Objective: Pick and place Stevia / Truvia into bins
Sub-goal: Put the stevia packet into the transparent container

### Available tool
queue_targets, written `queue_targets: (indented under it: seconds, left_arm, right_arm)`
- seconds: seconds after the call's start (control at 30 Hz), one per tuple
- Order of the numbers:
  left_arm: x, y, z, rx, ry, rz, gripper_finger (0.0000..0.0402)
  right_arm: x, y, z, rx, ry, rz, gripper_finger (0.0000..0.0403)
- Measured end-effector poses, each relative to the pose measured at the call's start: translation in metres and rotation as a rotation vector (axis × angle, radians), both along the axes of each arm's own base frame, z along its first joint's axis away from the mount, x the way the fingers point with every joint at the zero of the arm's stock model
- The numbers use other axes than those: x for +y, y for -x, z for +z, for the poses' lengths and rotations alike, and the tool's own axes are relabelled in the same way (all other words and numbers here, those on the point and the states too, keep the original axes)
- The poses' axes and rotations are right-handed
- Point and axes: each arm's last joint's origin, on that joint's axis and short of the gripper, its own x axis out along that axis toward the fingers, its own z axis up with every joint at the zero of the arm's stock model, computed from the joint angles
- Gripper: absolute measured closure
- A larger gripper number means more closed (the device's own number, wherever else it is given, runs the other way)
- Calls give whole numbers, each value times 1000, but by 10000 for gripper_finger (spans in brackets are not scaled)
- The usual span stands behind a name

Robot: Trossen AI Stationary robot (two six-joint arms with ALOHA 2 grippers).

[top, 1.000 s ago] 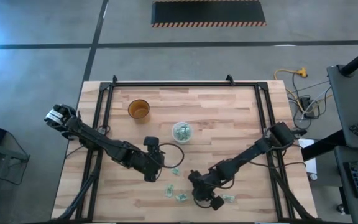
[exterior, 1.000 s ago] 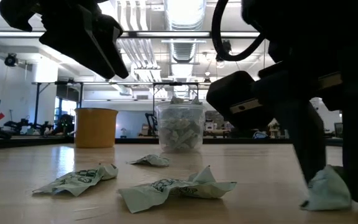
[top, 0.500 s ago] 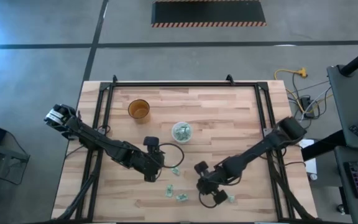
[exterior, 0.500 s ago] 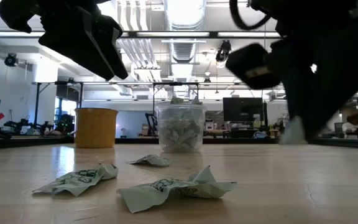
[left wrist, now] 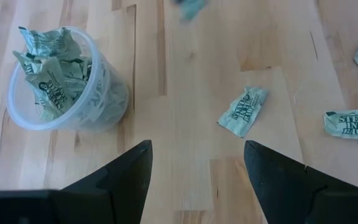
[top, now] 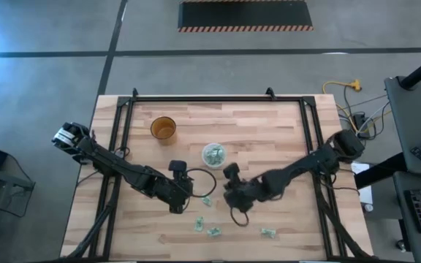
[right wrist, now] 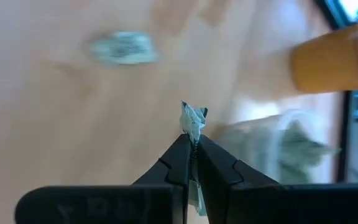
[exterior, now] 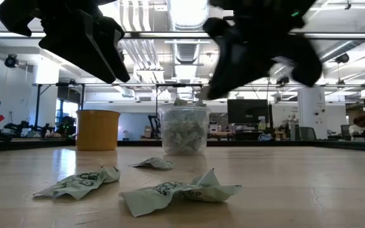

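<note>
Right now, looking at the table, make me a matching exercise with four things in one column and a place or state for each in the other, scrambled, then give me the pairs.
Things:
1. right gripper
2. left gripper
3. translucent cup
4. amber cup

States:
A. holds many sachets
B. fingers open, nothing between them
C. farthest toward the table's back left, no sachets seen inside
D. fingers pinched on one sachet

Pairs: 1-D, 2-B, 3-A, 4-C
</note>
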Motion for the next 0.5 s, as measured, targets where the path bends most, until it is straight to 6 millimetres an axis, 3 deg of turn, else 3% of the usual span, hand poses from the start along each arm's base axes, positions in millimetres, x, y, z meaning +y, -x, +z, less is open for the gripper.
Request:
queue_targets:
  seconds: [0.27, 0.5]
  left_arm:
    - [0, 0, 0, -1, -2, -2, 164]
    - [0, 0, 0, 0, -4, -3, 164]
  right_arm:
    - [-54, -21, 5, -48, 40, -90, 385]
    - [-75, -26, 11, -79, 47, -132, 385]
